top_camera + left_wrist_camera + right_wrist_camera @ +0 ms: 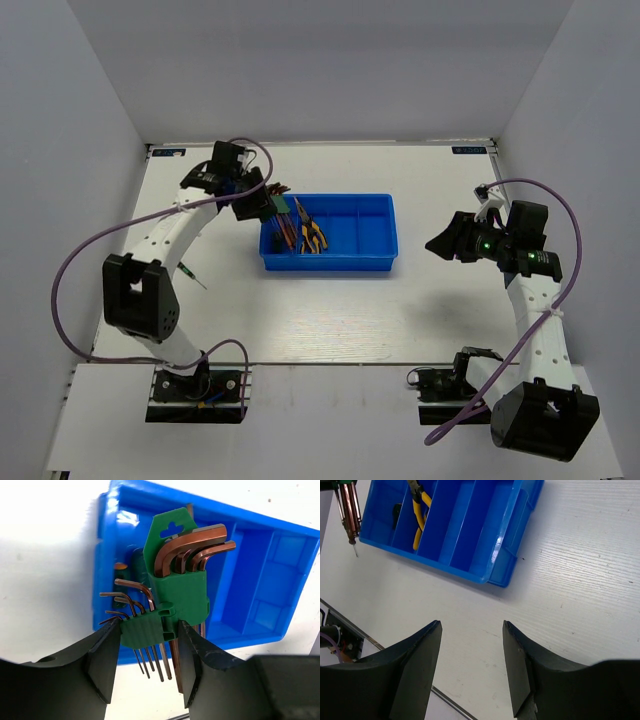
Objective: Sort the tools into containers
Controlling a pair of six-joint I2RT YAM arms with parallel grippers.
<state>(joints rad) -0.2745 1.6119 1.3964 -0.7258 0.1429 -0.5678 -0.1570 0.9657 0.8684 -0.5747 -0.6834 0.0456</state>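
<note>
Left fingers (102,662) pinch the hex key set (172,587) by its green holder, above one end of the blue tray (260,580). It looks rigid, fairly heavy and slick, so the ribbed holder seems the surest hold. Right fingers (415,670) stand spread over the counter (580,580).

No text can be read: the left sticker (170,152) and the right sticker (468,150), small blue labels at the far corners of the table (420,320), bear pale marks too small to make out.
</note>
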